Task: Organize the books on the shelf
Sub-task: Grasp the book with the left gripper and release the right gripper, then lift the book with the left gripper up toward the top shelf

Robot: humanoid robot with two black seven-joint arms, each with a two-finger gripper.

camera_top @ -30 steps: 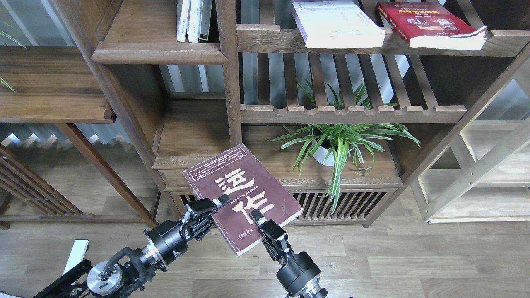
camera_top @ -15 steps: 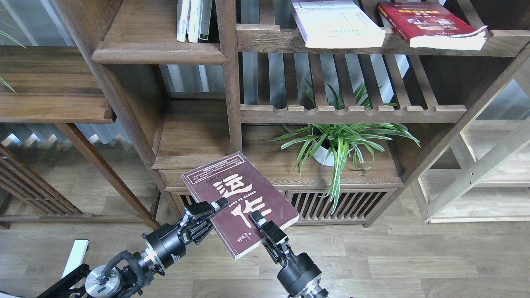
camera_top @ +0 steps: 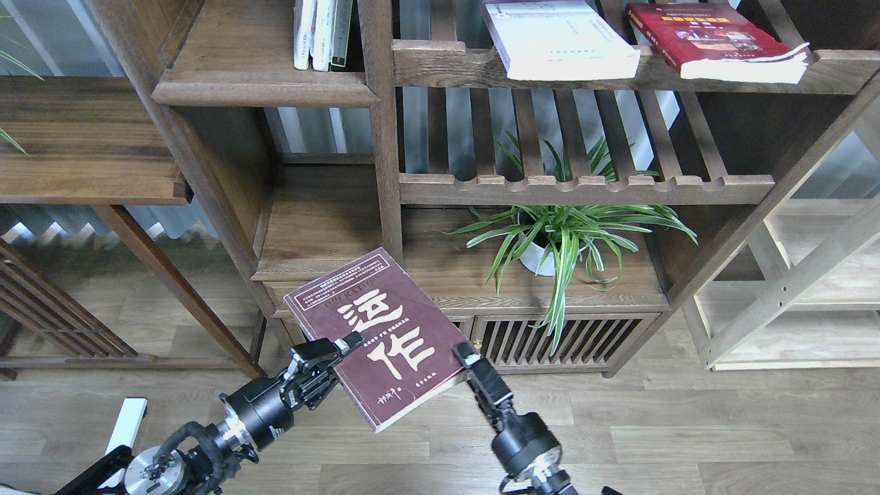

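The maroon book (camera_top: 385, 337) with big white Chinese characters is held tilted in the air, low in front of the bookcase. My left gripper (camera_top: 335, 348) is shut on its left edge. My right gripper (camera_top: 469, 357) is at the book's lower right edge; it is opening and no longer grips it. The thick white-lilac book (camera_top: 560, 41) and the red photo-cover book (camera_top: 715, 38) lie flat on the top slatted rack. The solid shelf (camera_top: 265, 88) with the moulded front edge is at upper left.
Several thin books (camera_top: 323, 34) stand upright at the right end of that shelf. A second solid board (camera_top: 323, 227) lies below it. A potted spider plant (camera_top: 557, 237) stands on the low cabinet top. A slatted rack (camera_top: 584, 187) is above the plant.
The book has shifted left and slightly down with my left gripper. My right gripper has slid off the cover, to the right, to the book's lower right edge.
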